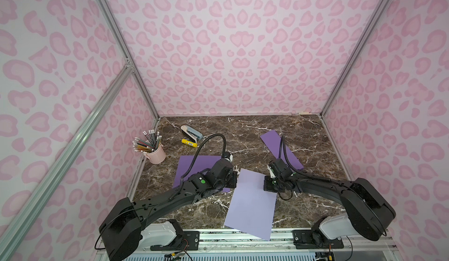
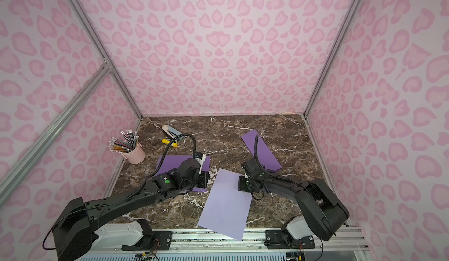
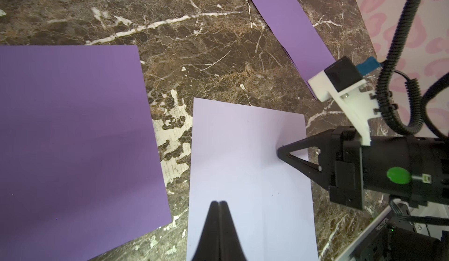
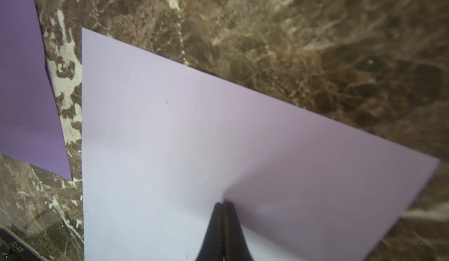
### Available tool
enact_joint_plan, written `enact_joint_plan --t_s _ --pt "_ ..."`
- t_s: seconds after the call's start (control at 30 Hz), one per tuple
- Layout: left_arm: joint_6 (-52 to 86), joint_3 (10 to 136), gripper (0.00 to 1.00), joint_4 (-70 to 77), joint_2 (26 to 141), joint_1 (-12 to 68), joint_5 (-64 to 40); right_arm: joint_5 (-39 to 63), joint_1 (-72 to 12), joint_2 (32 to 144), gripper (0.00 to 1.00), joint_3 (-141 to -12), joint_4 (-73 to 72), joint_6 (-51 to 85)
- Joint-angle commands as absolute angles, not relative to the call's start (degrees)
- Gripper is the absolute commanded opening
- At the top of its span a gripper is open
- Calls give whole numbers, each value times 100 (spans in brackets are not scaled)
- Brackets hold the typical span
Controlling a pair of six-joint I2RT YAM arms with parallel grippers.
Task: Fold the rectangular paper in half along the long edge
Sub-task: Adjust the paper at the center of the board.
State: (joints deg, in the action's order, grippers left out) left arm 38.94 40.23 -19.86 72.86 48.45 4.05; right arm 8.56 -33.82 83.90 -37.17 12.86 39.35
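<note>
Lilac paper [image 3: 243, 162] lies beneath closed left tool [image 3: 219, 202] and closed right tool [image 3: 280, 151].

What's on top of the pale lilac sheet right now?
Only the two shut hands: left hand well above the pale lilac sheet, right hand with its tips against or just above it. What lies beneath is covered.

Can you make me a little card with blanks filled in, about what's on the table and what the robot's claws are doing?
table: brown marble
pale paper: flat, unfolded, in the middle
dark sheet: flat, beside it
purple strip: far right
pink cup: holds pencils
left gripper: shut, over pale paper
right gripper: shut, tip on pale paper
</note>
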Motion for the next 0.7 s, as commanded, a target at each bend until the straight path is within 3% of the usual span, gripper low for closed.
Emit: enact_joint_plan --t_s 0.0,0.3,0.5,0.57,0.67 --pt "3888 4034 4 -1624 7289 4842 302 384 -3254 8728 0 -4007 1390 3660" --pt "3845 4142 4 -1501 7747 4902 191 249 -3142 9798 0 -5047 1474 3338" --pt "3905 4317 4 -1342 8227 5062 149 361 -3125 8928 0 -4812 1404 3477" --pt "3923 4455 4 -1278 8485 5165 171 563 -3027 8531 6 -4700 1475 3471" --pt "3952 4722 4 -1258 8919 5349 230 992 -2715 7919 25 -4338 1465 3383"
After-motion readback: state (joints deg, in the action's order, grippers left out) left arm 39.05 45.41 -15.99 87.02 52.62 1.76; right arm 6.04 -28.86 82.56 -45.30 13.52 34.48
